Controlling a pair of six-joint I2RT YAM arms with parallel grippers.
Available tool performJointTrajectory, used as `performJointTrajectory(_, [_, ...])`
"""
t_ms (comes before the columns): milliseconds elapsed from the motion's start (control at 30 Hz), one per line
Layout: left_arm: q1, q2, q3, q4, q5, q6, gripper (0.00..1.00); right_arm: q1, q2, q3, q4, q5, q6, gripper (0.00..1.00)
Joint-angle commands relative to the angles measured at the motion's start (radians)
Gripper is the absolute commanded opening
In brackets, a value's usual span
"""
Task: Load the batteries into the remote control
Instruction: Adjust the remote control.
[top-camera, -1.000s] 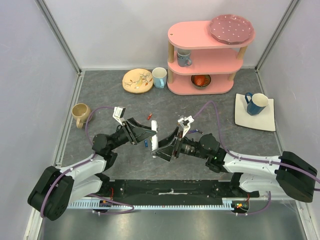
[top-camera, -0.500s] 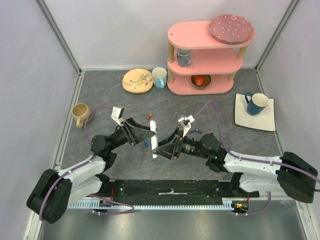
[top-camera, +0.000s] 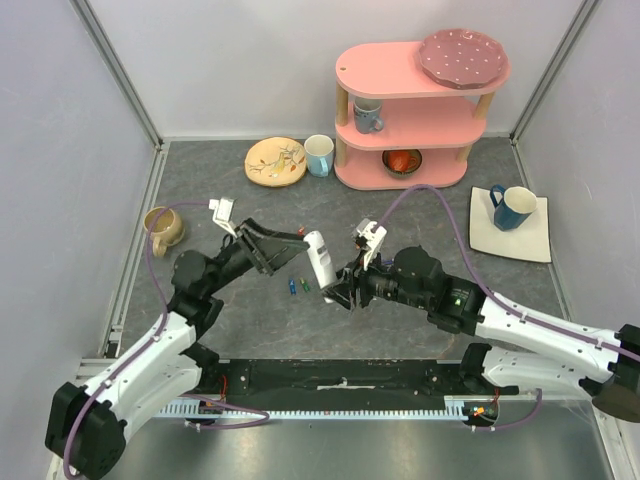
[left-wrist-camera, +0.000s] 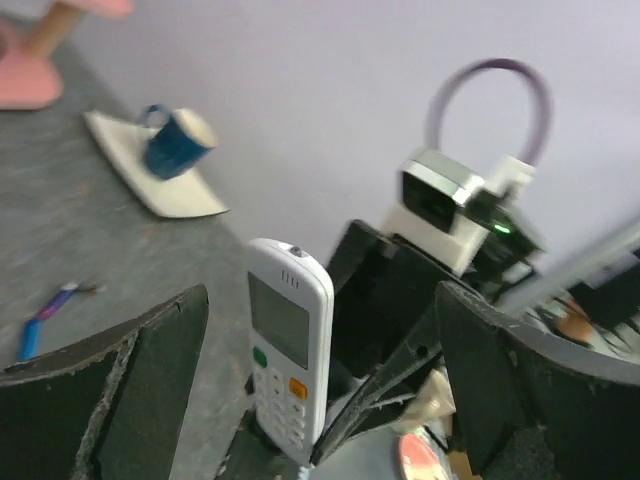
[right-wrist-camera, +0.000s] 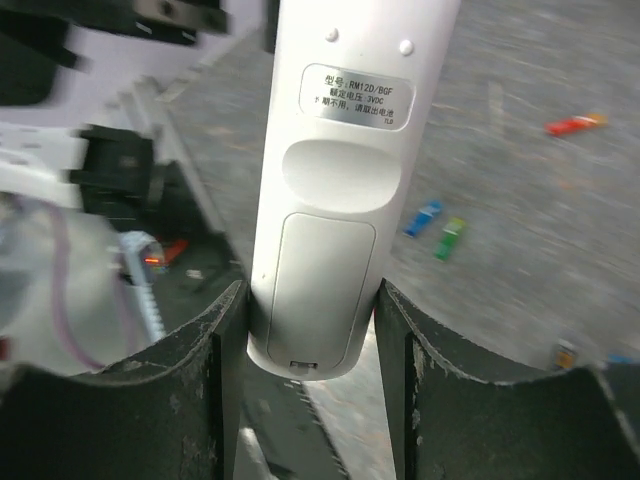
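The white remote control (top-camera: 319, 258) stands nearly upright above the table middle, its lower end pinched in my right gripper (top-camera: 336, 290). In the right wrist view the fingers press both sides of the remote control (right-wrist-camera: 330, 180), whose back with its closed cover faces the camera, with my right gripper (right-wrist-camera: 310, 300) shut on it. My left gripper (top-camera: 290, 243) is wide open just left of it; in its own view the remote control (left-wrist-camera: 288, 350) shows screen and buttons between the spread fingers, untouched. Blue (top-camera: 291, 287), green (top-camera: 303, 283) and red (top-camera: 298, 232) batteries lie on the mat.
A tan mug (top-camera: 160, 225) sits at the left. At the back stand a patterned plate (top-camera: 275, 160), a white mug (top-camera: 318, 155) and a pink shelf (top-camera: 410, 110). A blue mug (top-camera: 512, 207) rests on a white square plate (top-camera: 535, 240) at the right.
My left gripper has opened wide, let go of the remote and drawn back up and left. My right gripper has closed on the remote and raised it more upright.
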Motion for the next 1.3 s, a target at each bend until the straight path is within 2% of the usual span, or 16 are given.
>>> performJointTrajectory(0, [-0.027, 0.001, 0.184, -0.662, -0.220, 0.306, 0.99, 0.008, 0.044, 0.148, -0.379, 0.278, -0.176, 0.36])
performJointTrajectory(33, [-0.053, 0.010, 0.240, -0.745, -0.313, 0.336, 0.99, 0.011, 0.050, 0.158, -0.398, 0.316, -0.188, 0.36])
performJointTrajectory(67, [-0.062, 0.021, 0.255, -0.805, -0.325, 0.372, 0.99, 0.009, 0.055, 0.169, -0.427, 0.336, -0.197, 0.36])
performJointTrajectory(233, [-0.148, 0.078, 0.301, -0.830, -0.392, 0.357, 0.99, 0.025, 0.115, 0.237, -0.488, 0.425, -0.207, 0.34])
performJointTrajectory(433, [-0.253, 0.161, 0.328, -0.781, -0.423, 0.356, 0.95, 0.038, 0.144, 0.257, -0.473, 0.419, -0.187, 0.35])
performJointTrajectory(667, [-0.271, 0.201, 0.284, -0.634, -0.413, 0.319, 0.87, 0.052, 0.156, 0.255, -0.439, 0.392, -0.159, 0.35])
performJointTrajectory(767, [-0.271, 0.216, 0.267, -0.563, -0.400, 0.301, 0.81, 0.061, 0.158, 0.246, -0.432, 0.393, -0.148, 0.35])
performJointTrajectory(867, [-0.273, 0.233, 0.258, -0.520, -0.390, 0.285, 0.63, 0.066, 0.153, 0.237, -0.422, 0.393, -0.141, 0.34])
performJointTrajectory(933, [-0.273, 0.248, 0.249, -0.499, -0.373, 0.269, 0.57, 0.064, 0.150, 0.232, -0.416, 0.398, -0.139, 0.34])
performJointTrajectory(1067, [-0.276, 0.259, 0.215, -0.430, -0.360, 0.238, 0.49, 0.068, 0.143, 0.220, -0.401, 0.401, -0.131, 0.34])
performJointTrajectory(1267, [-0.285, 0.274, 0.195, -0.388, -0.336, 0.224, 0.43, 0.068, 0.141, 0.217, -0.392, 0.406, -0.128, 0.34])
